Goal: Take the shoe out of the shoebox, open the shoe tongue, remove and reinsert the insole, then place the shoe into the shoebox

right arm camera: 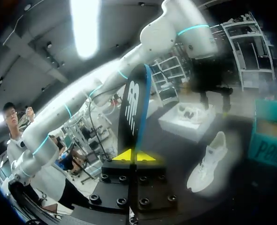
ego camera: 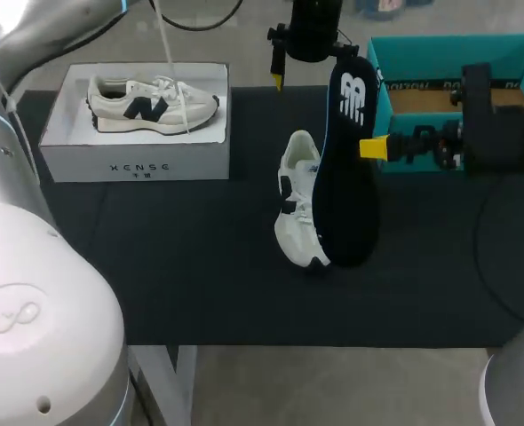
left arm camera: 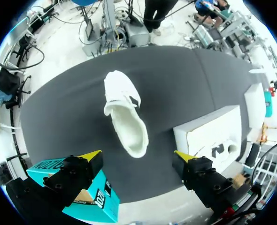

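Right gripper (right arm camera: 134, 155) is pinched tight on the flat dark foam insole (right arm camera: 133, 110), held up on end. Best to tip its toe down & slide it slow into the white lace-up shoe (ego camera: 297, 200), lying just beside it. Left gripper (left arm camera: 138, 156) hangs above the shoe, fingers wide apart, empty. Teal cardboard shoebox (ego camera: 448, 40) sits farther off.

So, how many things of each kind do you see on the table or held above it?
Shoes: 2 (table shoe, shoe at white box)
Boxes: 2 (white box, teal box)
Insoles: 1 (insole)
Total: 5
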Controlling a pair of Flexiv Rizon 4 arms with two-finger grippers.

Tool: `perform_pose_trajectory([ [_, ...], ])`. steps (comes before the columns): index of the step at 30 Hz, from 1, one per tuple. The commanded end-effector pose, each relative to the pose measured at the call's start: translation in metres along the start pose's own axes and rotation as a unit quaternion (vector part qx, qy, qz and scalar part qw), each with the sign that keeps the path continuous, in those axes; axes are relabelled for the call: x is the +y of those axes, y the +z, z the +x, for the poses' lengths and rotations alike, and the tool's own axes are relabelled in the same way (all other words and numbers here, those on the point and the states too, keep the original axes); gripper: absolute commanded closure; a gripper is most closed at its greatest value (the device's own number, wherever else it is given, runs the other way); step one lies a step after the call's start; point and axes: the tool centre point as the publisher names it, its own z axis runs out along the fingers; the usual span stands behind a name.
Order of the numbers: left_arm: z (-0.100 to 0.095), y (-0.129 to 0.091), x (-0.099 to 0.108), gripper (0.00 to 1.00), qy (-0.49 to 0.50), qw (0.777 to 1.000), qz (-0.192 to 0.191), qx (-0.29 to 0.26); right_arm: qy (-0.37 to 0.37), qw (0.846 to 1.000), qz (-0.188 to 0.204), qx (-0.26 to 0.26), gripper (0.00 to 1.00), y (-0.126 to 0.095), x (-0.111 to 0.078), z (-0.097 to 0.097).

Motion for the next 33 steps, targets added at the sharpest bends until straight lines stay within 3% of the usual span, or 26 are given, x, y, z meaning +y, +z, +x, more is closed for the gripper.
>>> perform_pose_trajectory([
  [1,0.022,-0.011,-0.013,0.0,0.018,0.998,-0.029,-0.051,0.159,0.985,-0.062,-0.006,1.0,0.003,0.015,-0.036],
  [2,0.024,-0.014,-0.013,0.0,0.022,0.998,-0.03,-0.06,0.18,0.98,-0.085,-0.012,1.0,0.0,0.02,-0.042],
  [10,0.023,-0.026,-0.017,0.0,0.027,0.994,-0.042,-0.094,0.18,0.98,-0.085,-0.012,1.0,0.0,0.02,-0.042],
  [17,0.019,-0.046,-0.02,0.0,0.005,0.981,-0.034,-0.193,0.18,0.98,-0.085,-0.012,1.0,0.0,0.02,-0.042],
  [19,0.023,-0.052,-0.025,0.0,-0.001,0.972,-0.035,-0.231,0.221,0.967,-0.124,-0.001,1.0,-0.005,0.026,-0.057],
  [24,0.037,-0.058,-0.042,0.0,0.001,0.946,-0.04,-0.321,0.294,0.94,-0.169,0.035,1.0,-0.022,0.043,-0.095],
  [26,0.04,-0.058,-0.049,0.0,0.007,0.94,-0.049,-0.339,0.321,0.933,-0.157,0.049,1.0,-0.025,0.049,-0.107],
  [29,0.036,-0.06,-0.058,0.0,0.02,0.936,-0.061,-0.346,0.323,0.937,-0.124,0.048,1.0,-0.026,0.056,-0.119],
  [32,0.027,-0.063,-0.055,0.0,0.021,0.947,-0.041,-0.319,0.32,0.939,-0.118,0.046,1.0,-0.026,0.061,-0.123],
  [33,0.022,-0.064,-0.052,0.0,0.0,0.954,-0.018,-0.298,0.317,0.941,-0.114,0.043,1.0,-0.027,0.061,-0.123],
])
